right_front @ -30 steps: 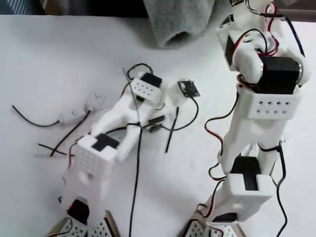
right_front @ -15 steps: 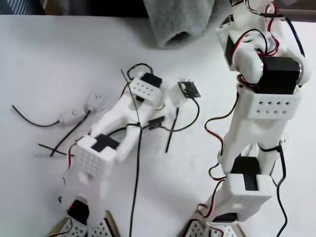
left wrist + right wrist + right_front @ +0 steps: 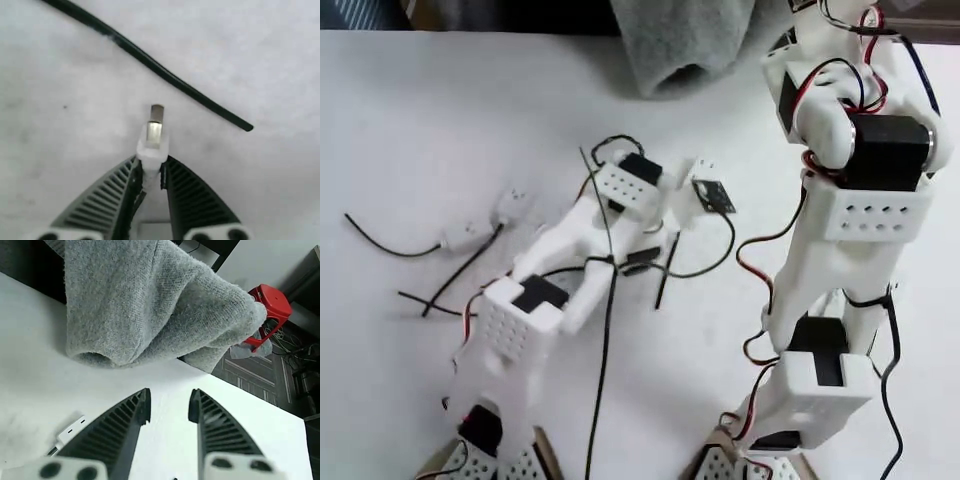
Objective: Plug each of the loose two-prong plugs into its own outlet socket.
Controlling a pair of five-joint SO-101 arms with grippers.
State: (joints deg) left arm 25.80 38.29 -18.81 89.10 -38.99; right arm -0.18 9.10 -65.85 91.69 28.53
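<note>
Plug held in left gripper over table
The white plug [image 3: 152, 146] is clamped between the narrowed jaws of the left gripper [image 3: 150, 164], its metal prong pointed out over the white table [image 3: 60, 125], near a black cable [image 3: 150, 61]. The right gripper [image 3: 169, 407] is held open before a grey sleeve [image 3: 150, 305], with a white socket [image 3: 70, 432] lying near it

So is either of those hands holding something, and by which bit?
The left hand pinches a white plug by its plastic body, metal prongs poking out in front. The right hand is open and holds nothing.
</note>
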